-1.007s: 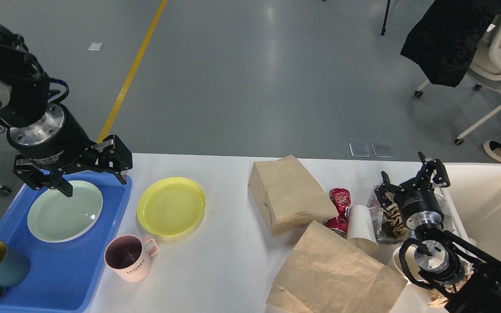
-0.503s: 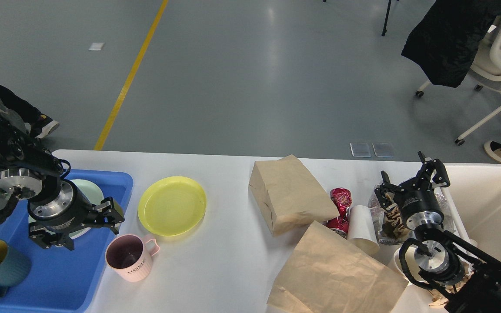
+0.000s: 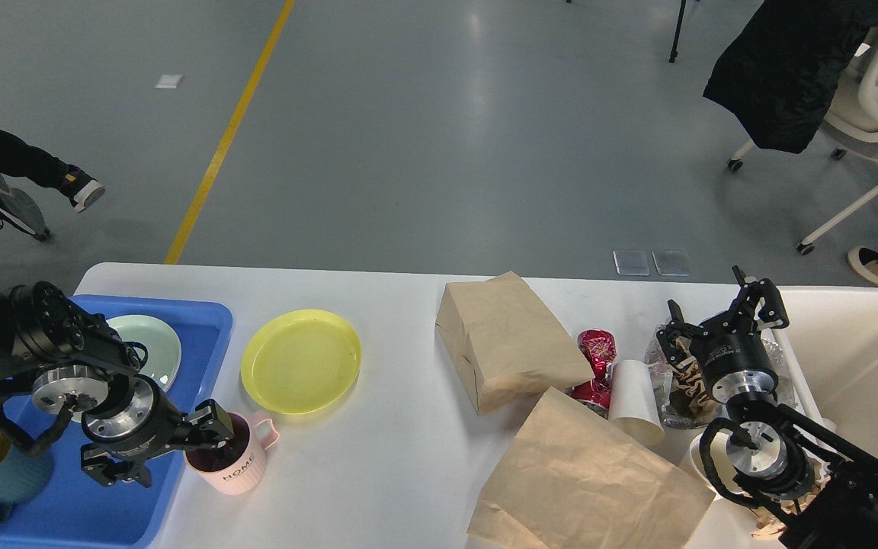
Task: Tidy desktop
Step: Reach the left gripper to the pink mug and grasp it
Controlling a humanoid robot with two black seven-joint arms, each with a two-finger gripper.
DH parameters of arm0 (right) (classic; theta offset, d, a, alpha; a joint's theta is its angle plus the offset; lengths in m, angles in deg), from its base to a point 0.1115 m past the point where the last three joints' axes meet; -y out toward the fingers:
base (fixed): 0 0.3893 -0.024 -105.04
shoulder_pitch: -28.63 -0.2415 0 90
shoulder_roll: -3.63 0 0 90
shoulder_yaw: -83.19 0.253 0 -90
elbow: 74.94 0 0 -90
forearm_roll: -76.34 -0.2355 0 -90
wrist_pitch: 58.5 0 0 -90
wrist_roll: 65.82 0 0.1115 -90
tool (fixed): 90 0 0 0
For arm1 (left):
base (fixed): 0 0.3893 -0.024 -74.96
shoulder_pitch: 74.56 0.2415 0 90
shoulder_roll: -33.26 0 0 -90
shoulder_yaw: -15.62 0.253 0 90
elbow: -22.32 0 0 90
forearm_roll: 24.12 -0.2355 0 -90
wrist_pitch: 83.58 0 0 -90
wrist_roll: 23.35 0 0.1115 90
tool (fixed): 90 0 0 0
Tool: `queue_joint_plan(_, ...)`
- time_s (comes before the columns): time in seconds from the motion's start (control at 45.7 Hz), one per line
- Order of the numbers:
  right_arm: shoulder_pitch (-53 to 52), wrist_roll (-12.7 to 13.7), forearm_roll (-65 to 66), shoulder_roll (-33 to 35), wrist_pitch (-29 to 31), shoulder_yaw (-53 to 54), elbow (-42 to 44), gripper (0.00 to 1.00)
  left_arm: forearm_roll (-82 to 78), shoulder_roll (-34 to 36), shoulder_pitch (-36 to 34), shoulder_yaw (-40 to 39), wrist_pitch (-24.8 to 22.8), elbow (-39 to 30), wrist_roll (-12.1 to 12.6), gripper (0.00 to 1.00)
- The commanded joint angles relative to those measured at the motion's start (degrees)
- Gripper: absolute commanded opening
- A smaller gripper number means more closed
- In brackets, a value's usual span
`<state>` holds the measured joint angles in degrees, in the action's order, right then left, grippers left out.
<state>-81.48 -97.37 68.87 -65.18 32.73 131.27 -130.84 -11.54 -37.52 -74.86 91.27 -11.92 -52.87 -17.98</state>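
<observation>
The large matte white rectangular desktop [image 3: 378, 473] fills the lower part of my head view, carrying a blue plastic tray [image 3: 115, 503] at its left end, two crumpled brown paper bags [image 3: 511, 343] in the middle and a round yellow plastic plate [image 3: 300, 361] between them. My left gripper [image 3: 167, 451] sits low at the tray's right edge, fingers apart, one fingertip over the mouth of a ribbed pink ceramic mug [image 3: 232, 456] and the other over the tray. My right gripper [image 3: 722, 314] hovers with fingers spread over a clear plastic bag of brown scraps [image 3: 683, 385].
</observation>
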Motion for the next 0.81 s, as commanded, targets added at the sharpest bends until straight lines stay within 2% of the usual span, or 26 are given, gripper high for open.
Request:
queue_joint_plan(0.0,-0.02,0.00,0.00,0.00,0.00,0.00,-0.09,1.00,-0.10,-0.23,1.52,-0.33,2.60,0.48,0.16,0.91)
queue_joint_plan(0.197,-0.02,0.00,0.00,0.00,0.00,0.00,-0.09,1.00,-0.10,-0.41,3.46,-0.59,6.91,1.10,-0.01,0.89)
queue_joint_plan(0.328,-0.02,0.00,0.00,0.00,0.00,0.00,-0.09,1.00,-0.10,-0.59,4.07,-1.47,7.00,1.19,-0.01,0.72)
queue_joint_plan(0.46,-0.02,0.00,0.00,0.00,0.00,0.00,-0.09,1.00,-0.10,-0.67,4.34,-2.18,7.00,1.19,-0.01,0.62)
queue_joint_plan(0.635,-0.02,0.00,0.00,0.00,0.00,0.00,-0.09,1.00,-0.01,-0.50,5.39,-2.44,6.82,1.89,0.07,0.39)
queue_joint_plan(0.7,-0.02,0.00,0.00,0.00,0.00,0.00,-0.09,1.00,-0.01,-0.50,5.57,-2.97,6.47,1.98,-0.01,0.27)
queue_joint_plan(0.788,-0.02,0.00,0.00,0.00,0.00,0.00,-0.09,1.00,-0.01,-0.32,5.66,-3.06,6.47,2.24,0.16,0.21)
